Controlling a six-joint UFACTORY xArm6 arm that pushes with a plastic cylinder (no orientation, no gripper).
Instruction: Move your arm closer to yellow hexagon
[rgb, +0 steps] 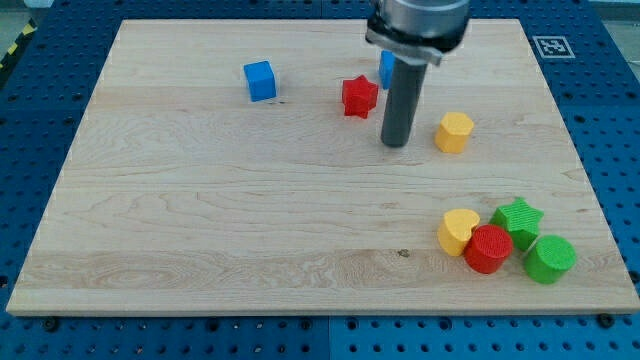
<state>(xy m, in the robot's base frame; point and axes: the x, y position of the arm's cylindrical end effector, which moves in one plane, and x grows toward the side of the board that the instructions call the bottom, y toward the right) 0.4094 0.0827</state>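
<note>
Standing upright on the board, my tip (396, 144) is a bare dark rod end with no jaws to part or close, and it touches no block. Going left to right: a blue plastic cube (260, 81) sits apart toward the view's top, a red plastic star (359, 96) lies just left of the rod, and a blue block (384, 68) is half hidden behind it. The yellow plastic hexagon (454, 132) rests just right of my tip, so only a short rightward slide seems needed. Farther down at the view's right huddle a yellow heart (458, 231), red cylinder (487, 249), green star (519, 220) and green cylinder (549, 259). The pale wooden board (200, 220) lies on a blue perforated table (40, 100).

Wooden board (200, 220) on blue pegboard (40, 120)
</note>
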